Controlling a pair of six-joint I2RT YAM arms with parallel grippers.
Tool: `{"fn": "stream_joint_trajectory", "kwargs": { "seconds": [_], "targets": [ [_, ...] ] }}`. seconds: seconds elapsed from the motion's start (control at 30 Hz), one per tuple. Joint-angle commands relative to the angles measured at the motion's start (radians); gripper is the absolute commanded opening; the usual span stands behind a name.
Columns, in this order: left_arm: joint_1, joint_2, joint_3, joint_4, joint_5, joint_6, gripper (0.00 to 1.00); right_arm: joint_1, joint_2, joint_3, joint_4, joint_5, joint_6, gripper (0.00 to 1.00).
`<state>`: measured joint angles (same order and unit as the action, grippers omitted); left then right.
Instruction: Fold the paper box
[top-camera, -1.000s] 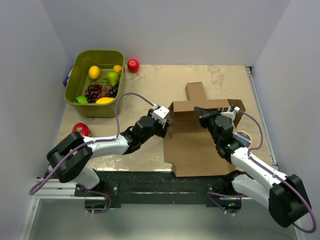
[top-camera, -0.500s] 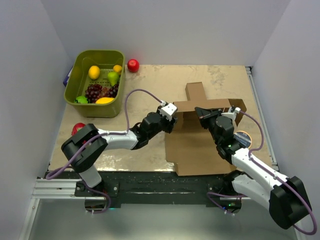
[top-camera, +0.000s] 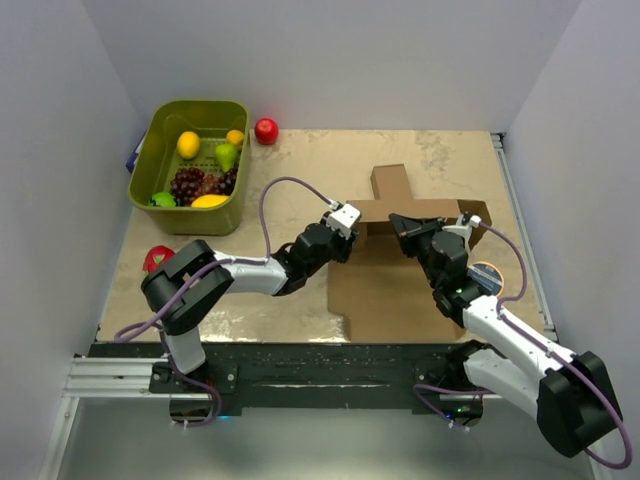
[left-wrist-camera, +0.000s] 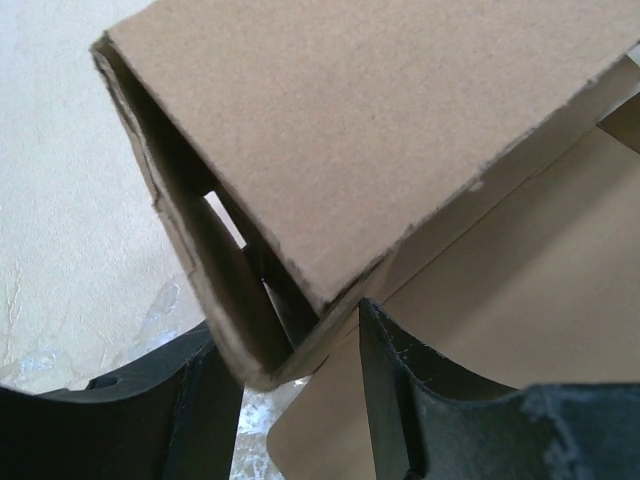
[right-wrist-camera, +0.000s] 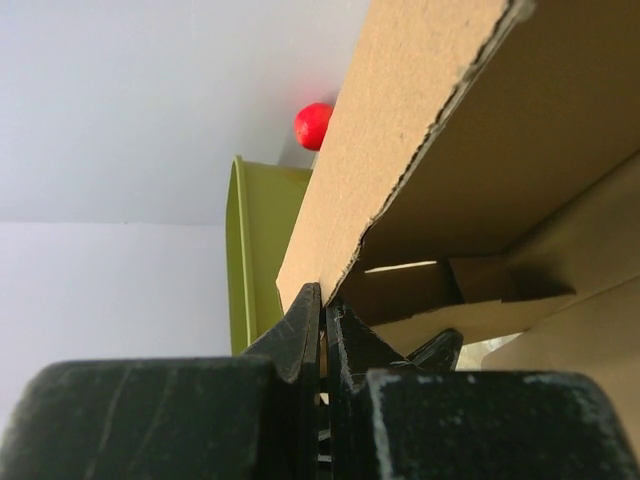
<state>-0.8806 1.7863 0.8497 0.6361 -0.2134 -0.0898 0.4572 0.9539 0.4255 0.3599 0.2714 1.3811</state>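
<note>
The paper box (top-camera: 400, 290), plain brown corrugated card, lies half-folded on the right of the table (top-camera: 300, 170), with its near flap flat and its side walls raised. My left pincer (left-wrist-camera: 300, 390) straddles its left wall, jaws apart. My right pincer (right-wrist-camera: 322, 300) is clenched, tips against a raised flap's edge.

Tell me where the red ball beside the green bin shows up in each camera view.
Top external: red ball upper left of centre, off the green bin's far right corner.
Left wrist: not in it.
Right wrist: upper middle, above the bin's wall.
Shared landmark: the paper box, which fills both wrist views.
</note>
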Motion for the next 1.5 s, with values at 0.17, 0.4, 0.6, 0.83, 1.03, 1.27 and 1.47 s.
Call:
{"fn": "stream_joint_trajectory", "kwargs": {
  "seconds": [0.17,0.4,0.6,0.83,1.03,1.27,1.47],
  "targets": [
    [-0.012,0.062,0.081,0.097,-0.115,0.012,0.47,0.005,0.029,-0.007,-0.035,-0.043,0.029,0.00],
    [-0.026,0.085,0.091,0.143,-0.161,0.009,0.36,0.003,0.049,-0.014,-0.024,-0.052,0.052,0.00],
    [-0.040,0.097,0.092,0.198,-0.262,0.009,0.17,0.005,0.046,-0.007,-0.032,-0.051,0.049,0.00],
    [-0.044,0.088,0.043,0.260,-0.267,0.022,0.10,0.005,0.048,-0.005,-0.029,-0.049,0.058,0.00],
    [-0.049,0.110,0.015,0.289,-0.236,0.085,0.25,0.005,0.060,0.036,-0.076,-0.067,0.090,0.00],
    [-0.049,0.143,0.069,0.269,-0.233,0.131,0.45,0.005,0.049,0.062,-0.124,-0.072,0.119,0.00],
    [-0.047,0.163,0.078,0.318,-0.212,0.160,0.45,0.005,0.060,0.067,-0.130,-0.087,0.133,0.00]
  ]
}}
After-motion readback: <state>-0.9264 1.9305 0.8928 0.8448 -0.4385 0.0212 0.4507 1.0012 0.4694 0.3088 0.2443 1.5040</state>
